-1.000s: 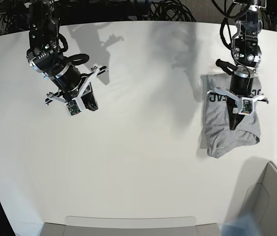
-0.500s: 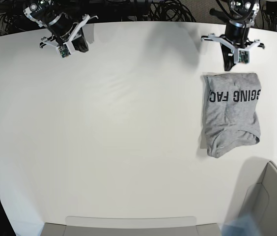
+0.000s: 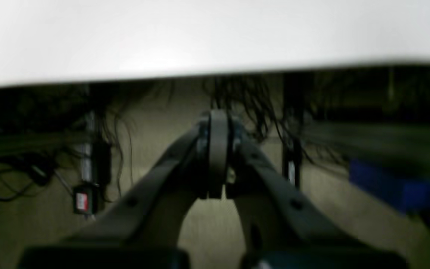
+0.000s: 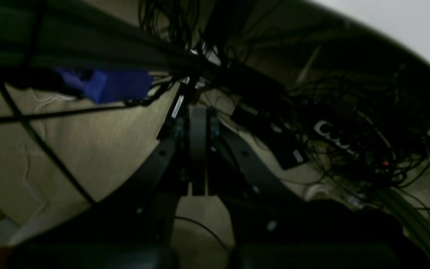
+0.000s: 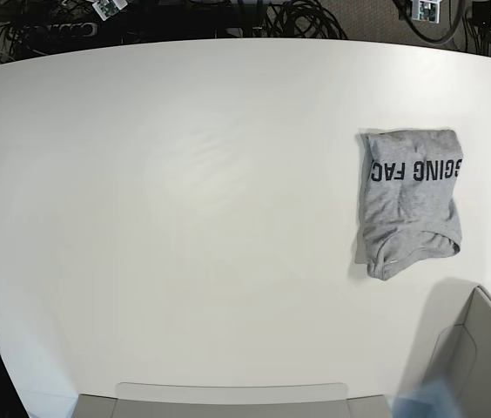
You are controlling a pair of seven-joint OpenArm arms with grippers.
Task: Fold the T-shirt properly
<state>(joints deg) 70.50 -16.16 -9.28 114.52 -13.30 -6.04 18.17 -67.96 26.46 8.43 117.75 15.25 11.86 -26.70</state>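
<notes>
The heather-grey T-shirt (image 5: pixel 409 205) lies folded into a compact rectangle at the right of the white table (image 5: pixel 184 218). Black block lettering shows across its far part. No gripper touches it. Both arms are drawn back past the table's far edge, and only small bits of them show at the top of the base view. The T-shirt is out of both wrist views. My left gripper (image 3: pixel 218 127) is shut and empty, pointing at the floor and cables behind the table. My right gripper (image 4: pixel 198 127) is also shut and empty, over the cables.
A grey box (image 5: pixel 476 353) stands at the front right corner. A flat grey tray edge (image 5: pixel 228 394) lies along the front. Tangled black cables (image 4: pixel 349 123) and a blue object (image 4: pixel 114 84) lie on the floor behind the table edge (image 3: pixel 200 37).
Both arms have pulled back from over the table to beyond its far edge. The left gripper has moved away from above the T-shirt, which lies still in the same place.
</notes>
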